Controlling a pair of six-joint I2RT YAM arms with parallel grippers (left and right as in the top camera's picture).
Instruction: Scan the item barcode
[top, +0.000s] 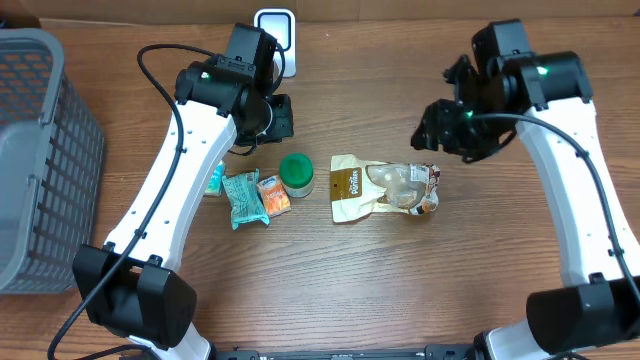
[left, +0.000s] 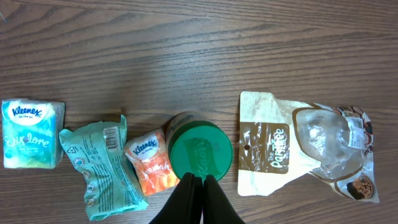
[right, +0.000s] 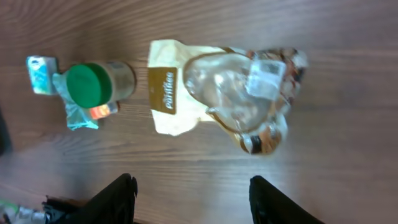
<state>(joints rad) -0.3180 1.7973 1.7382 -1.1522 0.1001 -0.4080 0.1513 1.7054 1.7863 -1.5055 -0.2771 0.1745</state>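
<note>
Brown wood-grain table (top: 400, 290). Grey mesh basket (top: 40, 160) at left edge; white scanner (top: 275, 35) at far edge. Snack bag (top: 385, 188) lies flat mid-table, right of green-lidded jar (top: 296, 173). Left gripper (left: 198, 182) clenched, empty, near the jar. Right gripper (right: 191, 182) released, above the bag, not touching.

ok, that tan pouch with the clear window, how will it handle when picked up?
Probably floppy: the pouch lies flat and its window end looks crumpled, so it should sag from a one-edge grip. Likely light for its size, being so flat. The glossy film shows glare, so it may slip.
</note>
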